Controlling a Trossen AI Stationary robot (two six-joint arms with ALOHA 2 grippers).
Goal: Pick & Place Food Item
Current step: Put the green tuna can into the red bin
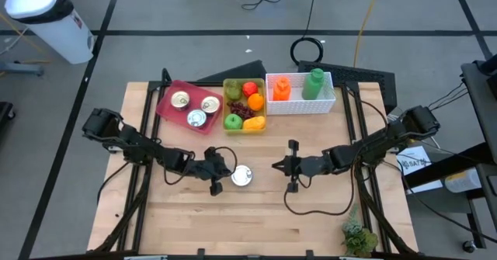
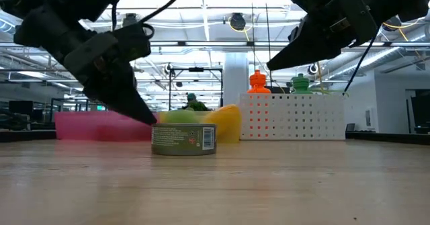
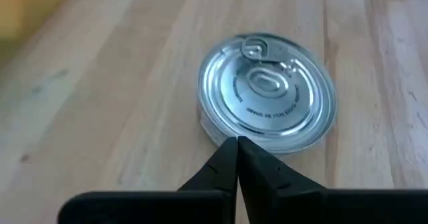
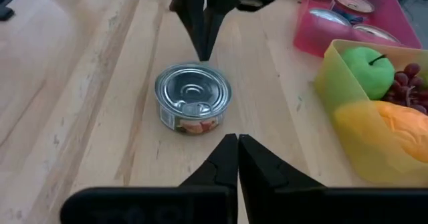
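small round silver tin can (image 1: 242, 176) upright on the wooden table (image 1: 186, 221) (pull-tab lid up), in front of the trays | left gripper (image 1: 231, 169) pinched closed just beside it, holding nothing | right gripper (image 1: 276, 165) closed, empty, near

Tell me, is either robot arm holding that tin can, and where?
No. Both the left gripper and the right gripper have their fingers shut on nothing; the can sits free on the table between them.

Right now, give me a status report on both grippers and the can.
Left gripper shut, empty, beside can. Right gripper shut, empty, opposite side. Can upright on table, nothing blocking.
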